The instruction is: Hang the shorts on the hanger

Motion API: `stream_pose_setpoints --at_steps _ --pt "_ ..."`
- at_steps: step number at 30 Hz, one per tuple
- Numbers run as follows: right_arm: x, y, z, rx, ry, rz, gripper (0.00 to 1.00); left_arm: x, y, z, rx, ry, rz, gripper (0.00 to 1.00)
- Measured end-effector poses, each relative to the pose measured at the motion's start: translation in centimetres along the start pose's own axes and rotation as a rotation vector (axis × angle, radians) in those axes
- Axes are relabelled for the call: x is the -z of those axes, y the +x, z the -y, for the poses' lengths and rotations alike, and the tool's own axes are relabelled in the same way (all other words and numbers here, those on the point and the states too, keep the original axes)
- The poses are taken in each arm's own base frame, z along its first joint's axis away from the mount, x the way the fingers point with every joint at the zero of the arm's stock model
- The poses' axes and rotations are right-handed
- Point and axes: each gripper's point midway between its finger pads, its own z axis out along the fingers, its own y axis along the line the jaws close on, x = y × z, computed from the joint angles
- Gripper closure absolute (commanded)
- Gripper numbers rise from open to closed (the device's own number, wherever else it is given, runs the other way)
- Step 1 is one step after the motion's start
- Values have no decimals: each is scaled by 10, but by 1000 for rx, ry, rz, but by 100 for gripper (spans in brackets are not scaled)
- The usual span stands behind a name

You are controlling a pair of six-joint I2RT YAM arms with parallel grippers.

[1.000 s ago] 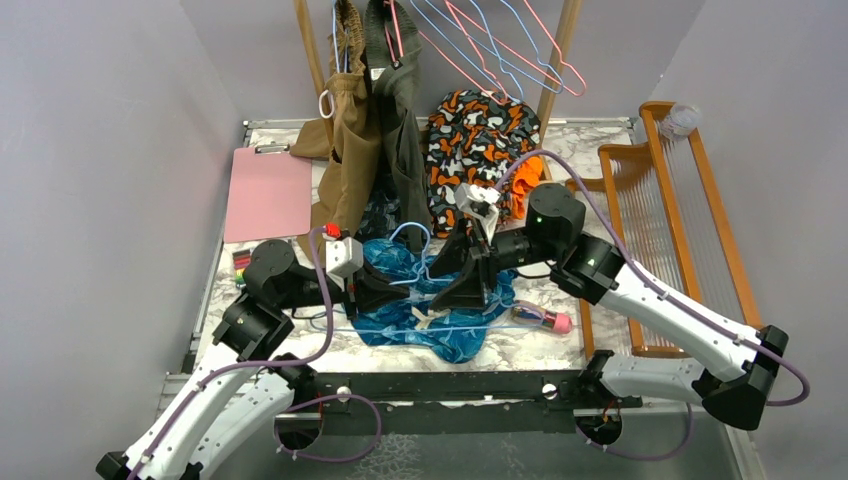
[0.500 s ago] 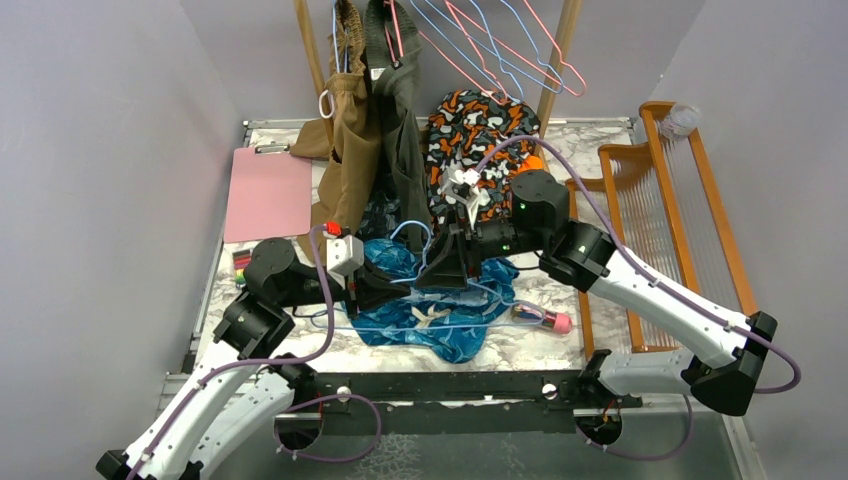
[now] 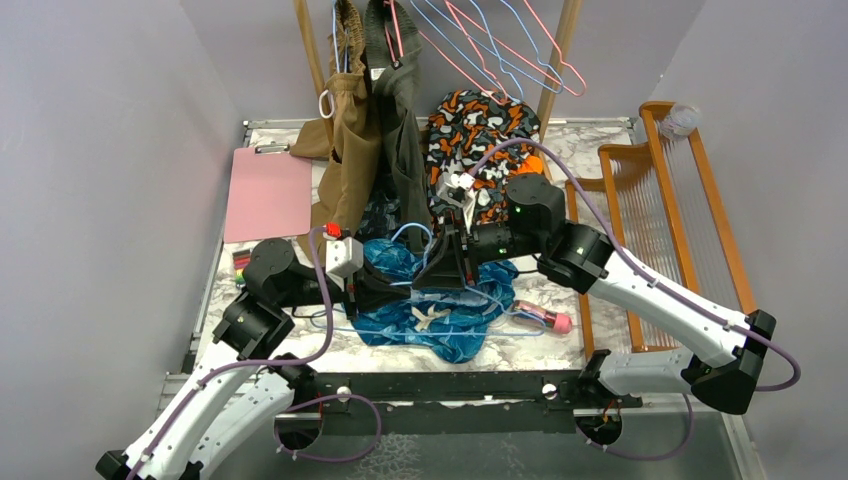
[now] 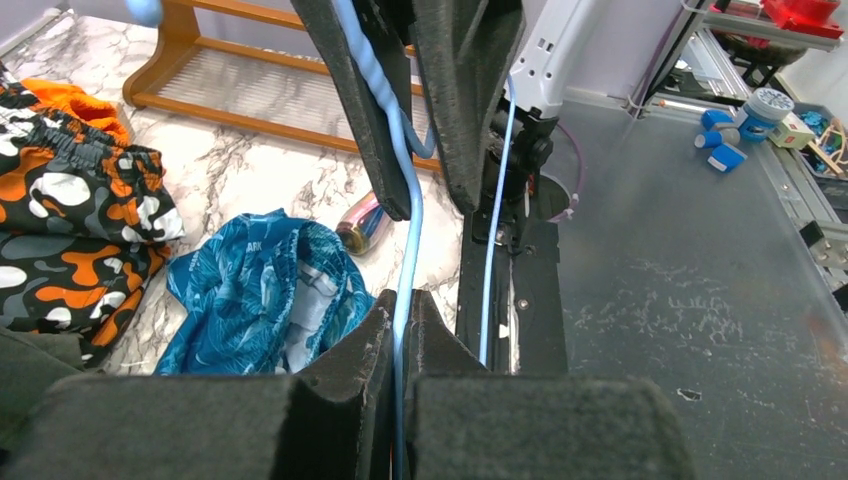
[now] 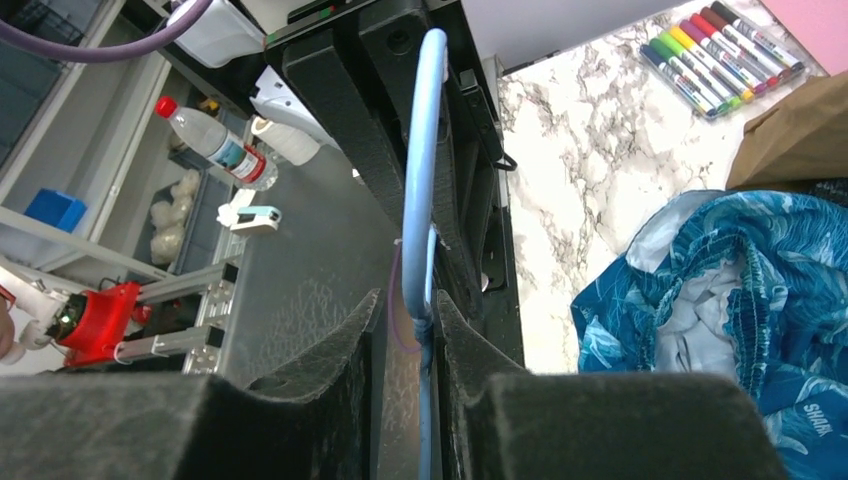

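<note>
Finds the table [image 3: 600, 140] carrying the shorts [image 3: 440, 325], crumpled near its front edge, middle. Has the hanger [image 4: 405, 225] over them, pinched tight in the left gripper [image 4: 400, 315]. Right gripper [image 5: 410, 310] jaws narrow about its wire, grip impossible to tell.

Shiny teal-blue printed shorts [image 4: 230, 290]: glossy, smooth cloth. Thin light-blue wire hanger [image 4: 405, 240]: smooth coated metal. White marbled tabletop [image 4: 260, 170]: polished. Orange-brown slatted rack [image 4: 170, 55]: varnished wood.

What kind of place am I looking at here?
Probably a robotics lab cell staged as a laundry corner: a left arm and right arm bolted to a marble-look table, plain grey walls around it, and clothes hung on a wooden rack behind.
</note>
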Motion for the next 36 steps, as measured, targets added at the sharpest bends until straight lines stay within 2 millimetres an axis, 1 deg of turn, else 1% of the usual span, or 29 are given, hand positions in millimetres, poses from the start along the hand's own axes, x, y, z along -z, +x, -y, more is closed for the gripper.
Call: stream_pose_setpoints --at_steps 3,7,10,11,12,14,15,17,19,23,28,31,33,36 --pt "-1 0 1 -1 9 1 87 0 -1 1 0 7 1 100" --pt "-1 1 3 -2 14 3 99 0 -2 3 -3 13 5 100" --pt "-2 1 3 0 14 4 99 0 -2 3 -2 13 6 100" --pt "-2 1 3 1 14 5 99 0 -2 3 -2 13 6 95" --pt "-2 1 3 3 15 7 99 0 -2 4 -2 13 7 87" --pt "-1 2 3 8 17 14 99 1 -3 3 4 8 8 62" --pt "-1 3 3 10 19 16 99 1 -3 2 8 0 10 52" --pt "0 9 3 8 24 14 99 2 -5 0 10 -22 20 40" --pt "4 17 3 4 36 11 99 4 -9 -1 8 -47 34 34" --pt "17 25 2 21 77 42 99 10 -17 -2 -18 -90 73 31" --pt "34 22 -12 79 71 113 99 13 -24 0 -41 -105 98 28" --pt "36 16 -15 104 63 137 99 9 -23 -3 -16 -95 91 27" --pt "34 16 -13 108 64 134 99 5 -23 -4 4 -81 83 27" --pt "32 17 -11 106 66 129 99 1 -29 -3 13 -57 81 26"
